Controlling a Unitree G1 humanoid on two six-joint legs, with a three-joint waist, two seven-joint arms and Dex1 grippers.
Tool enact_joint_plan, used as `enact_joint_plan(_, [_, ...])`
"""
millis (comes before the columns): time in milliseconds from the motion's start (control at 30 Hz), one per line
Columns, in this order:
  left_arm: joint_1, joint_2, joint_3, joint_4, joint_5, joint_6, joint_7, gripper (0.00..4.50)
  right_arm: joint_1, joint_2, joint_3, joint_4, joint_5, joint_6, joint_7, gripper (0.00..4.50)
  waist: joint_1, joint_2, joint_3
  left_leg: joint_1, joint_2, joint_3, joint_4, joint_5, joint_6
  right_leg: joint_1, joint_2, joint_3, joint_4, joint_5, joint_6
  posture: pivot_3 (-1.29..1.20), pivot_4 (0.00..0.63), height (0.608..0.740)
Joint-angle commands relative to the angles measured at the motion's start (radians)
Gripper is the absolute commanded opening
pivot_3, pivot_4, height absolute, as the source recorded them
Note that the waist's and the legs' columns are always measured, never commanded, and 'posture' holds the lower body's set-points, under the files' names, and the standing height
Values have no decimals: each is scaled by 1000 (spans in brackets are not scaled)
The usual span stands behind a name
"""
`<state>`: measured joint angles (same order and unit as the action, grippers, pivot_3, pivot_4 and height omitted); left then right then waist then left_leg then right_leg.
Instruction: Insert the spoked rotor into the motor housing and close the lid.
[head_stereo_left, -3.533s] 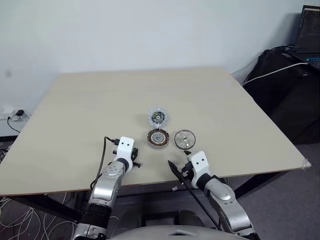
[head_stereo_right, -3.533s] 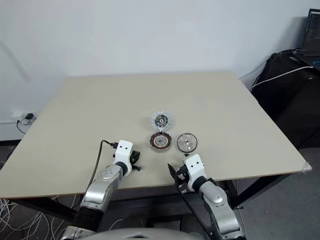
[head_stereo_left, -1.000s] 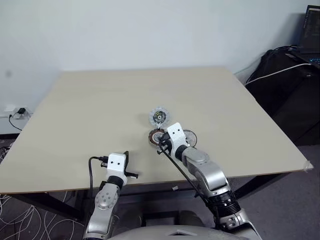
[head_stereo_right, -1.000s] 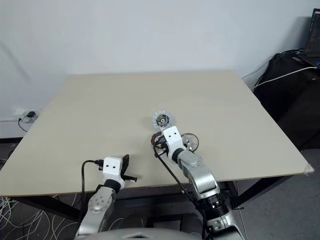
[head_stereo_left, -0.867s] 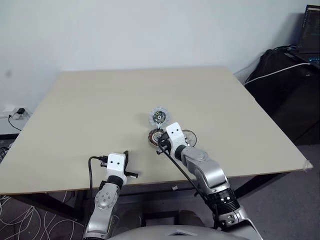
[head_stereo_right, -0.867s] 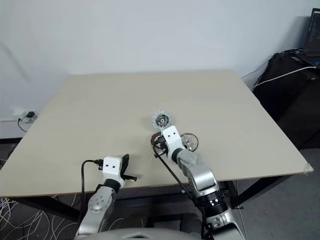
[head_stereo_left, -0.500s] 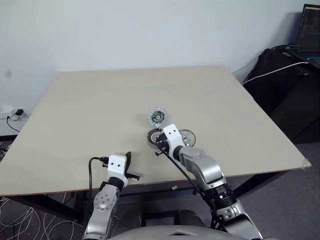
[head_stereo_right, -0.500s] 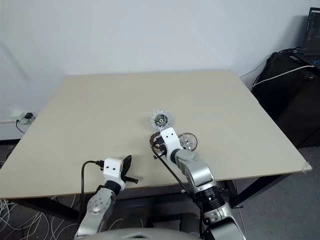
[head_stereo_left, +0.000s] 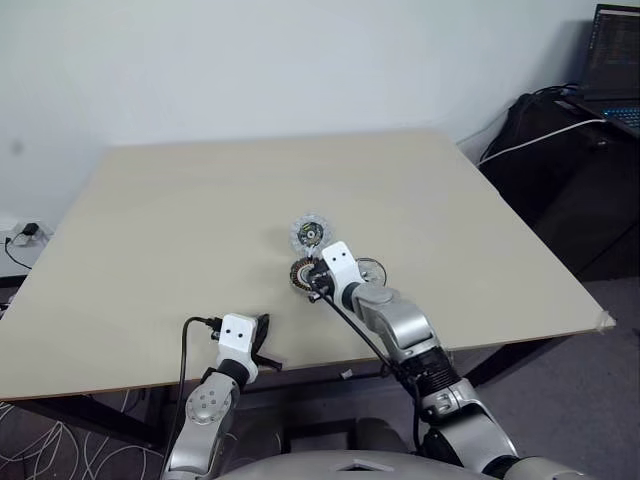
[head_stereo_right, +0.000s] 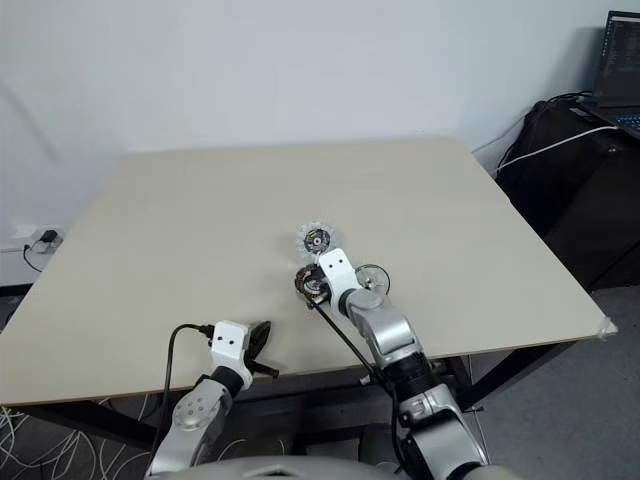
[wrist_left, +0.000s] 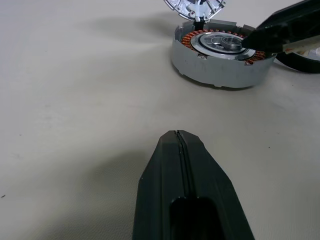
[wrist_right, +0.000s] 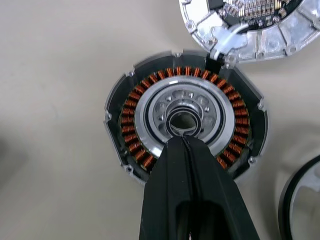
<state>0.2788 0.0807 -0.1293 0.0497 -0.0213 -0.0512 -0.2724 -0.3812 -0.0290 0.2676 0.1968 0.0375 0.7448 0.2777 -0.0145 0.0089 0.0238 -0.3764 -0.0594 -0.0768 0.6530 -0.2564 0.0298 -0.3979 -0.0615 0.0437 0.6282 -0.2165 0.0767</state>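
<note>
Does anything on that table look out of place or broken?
Nothing looks broken. The lid lies open beside the motor housing, the spoked rotor flat alongside, and the shut right pincer hovers over the housing's centre.

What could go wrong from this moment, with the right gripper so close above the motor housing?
1. The shut right gripper hovers over the centre of the motor housing; going lower, it may scratch the copper windings or push the housing aside.
2. The lid lies open, joined to the housing by a small link, so a push could strain that link.
3. The spoked rotor lies close beside the right arm, which may knock it.
</note>
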Motion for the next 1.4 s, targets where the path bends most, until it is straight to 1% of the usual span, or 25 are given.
enact_joint_plan(33, [-13,-3,-7,-51,-16,0,-7,0,-30,7,-11,-3,-6,-24,-5,24,0,0,0,0,0,0,0,0,0,0,0,0,0,0,0,0,0,740])
enact_joint_plan(633, [-17,-7,-8,-63,-12,21,-11,0,-78,38,-21,75,-8,-77,-21,24,-8,2,0,0,0,0,-1,0,0,0,0,0,0,1,-2,0,0,740])
enact_joint_plan(1033, [-21,-13,-9,-57,-13,26,-12,0,-68,30,-12,44,-6,-80,7,24,-9,2,0,0,0,0,-2,1,0,-1,0,0,0,2,-2,0,0,740])
enact_joint_plan(1400, [-21,-10,-9,-58,-9,25,-10,0,-122,47,-30,174,-26,-143,-25,24,-11,2,0,0,0,0,-2,1,0,-1,0,0,0,2,-2,0,0,740])
